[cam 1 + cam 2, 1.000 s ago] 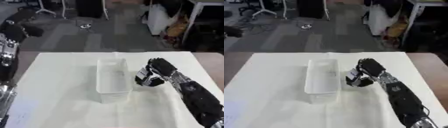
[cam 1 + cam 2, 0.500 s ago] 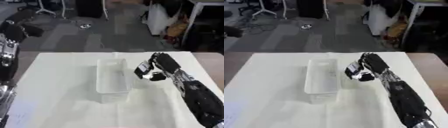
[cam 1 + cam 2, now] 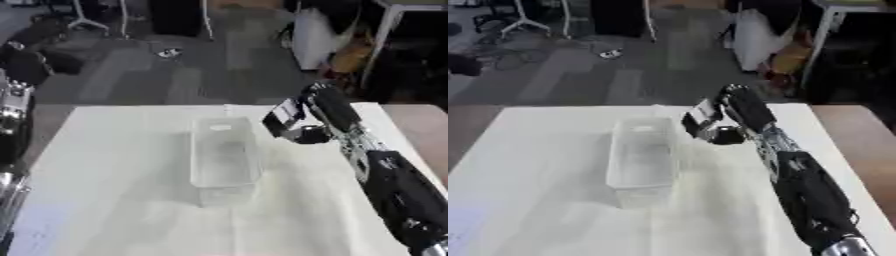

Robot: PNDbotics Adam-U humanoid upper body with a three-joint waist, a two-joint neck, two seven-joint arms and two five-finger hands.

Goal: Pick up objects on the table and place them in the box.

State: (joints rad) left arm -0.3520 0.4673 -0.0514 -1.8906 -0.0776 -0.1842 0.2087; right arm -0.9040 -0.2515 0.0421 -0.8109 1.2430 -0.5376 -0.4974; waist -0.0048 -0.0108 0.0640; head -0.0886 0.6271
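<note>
Your right hand (image 3: 317, 114) is pinching a small white-and-dark object (image 3: 283, 114) at 3 o'clock of the clear box (image 3: 224, 160).

No readable text, labels, brands, numbers or signs appear anywhere. The small item held in the right hand (image 3: 317, 116) has a pale face, but nothing on it can be read.

Black right hand (image 3: 319, 112) with silver joints, on a bulky black forearm (image 3: 401, 192).
</note>
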